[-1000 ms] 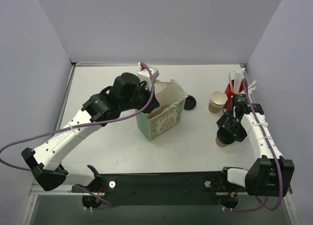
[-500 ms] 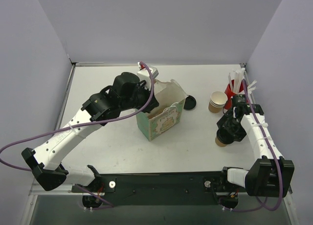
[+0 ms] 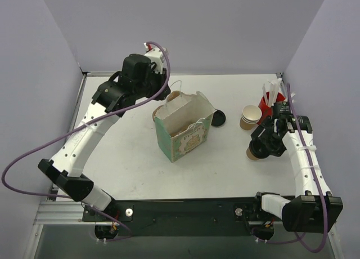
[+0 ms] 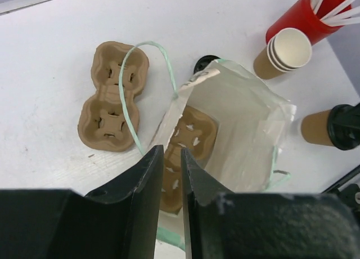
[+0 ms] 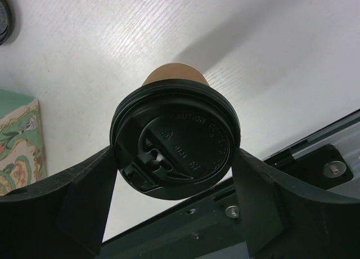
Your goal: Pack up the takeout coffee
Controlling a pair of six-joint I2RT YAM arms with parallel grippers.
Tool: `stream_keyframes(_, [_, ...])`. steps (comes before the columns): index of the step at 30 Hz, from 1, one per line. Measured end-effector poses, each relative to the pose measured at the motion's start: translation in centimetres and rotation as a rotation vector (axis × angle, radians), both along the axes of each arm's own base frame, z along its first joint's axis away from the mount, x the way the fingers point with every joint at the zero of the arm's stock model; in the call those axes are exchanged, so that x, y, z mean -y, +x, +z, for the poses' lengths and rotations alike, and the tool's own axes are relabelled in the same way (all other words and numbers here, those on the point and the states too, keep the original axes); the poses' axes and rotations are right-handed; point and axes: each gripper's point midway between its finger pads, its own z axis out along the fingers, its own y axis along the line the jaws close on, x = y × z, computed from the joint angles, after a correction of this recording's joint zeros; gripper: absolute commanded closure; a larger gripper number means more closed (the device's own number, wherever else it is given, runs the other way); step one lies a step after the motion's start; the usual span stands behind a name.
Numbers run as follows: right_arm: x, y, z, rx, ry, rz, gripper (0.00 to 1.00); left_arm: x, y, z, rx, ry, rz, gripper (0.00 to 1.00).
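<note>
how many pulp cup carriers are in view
2. One moulded brown pulp cup carrier lies on the white table, left of the green paper bag. The other lies inside that bag. More could be hidden beneath it.

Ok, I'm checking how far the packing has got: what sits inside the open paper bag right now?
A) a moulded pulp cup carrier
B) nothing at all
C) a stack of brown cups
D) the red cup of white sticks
A: the left wrist view looks down into the paper bag and shows a pulp carrier lying on its bottom, while a second carrier lies outside on the table.
</note>
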Motion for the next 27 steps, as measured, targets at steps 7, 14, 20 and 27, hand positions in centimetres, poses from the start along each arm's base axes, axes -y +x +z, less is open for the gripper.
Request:
stream_keyframes(7, [-1.6, -0.8, 0.9, 0.007, 0.040, 0.061, 0.53, 1.7, 3.3, -2.5, -0.017, 0.154, -0.086, 0.61])
stream_keyframes(14, [-2.2, -1.4, 2.3, 0.050, 0.048, 0.089, 0.53, 2.0, 4.5, -4.9, -0.048, 0.255, -0.160, 0.57])
stream_keyframes(20, [-2.6, -2.3, 3.0, 0.060, 0.060, 0.106, 0.53, 2.1, 5.3, -5.5, -0.057, 0.270, -0.179, 0.56])
stream_keyframes(27, [-2.8, -2.3, 3.9, 0.080, 0.067, 0.110, 0.53, 2.1, 5.5, -6.5, -0.073, 0.292, -0.212, 0.55])
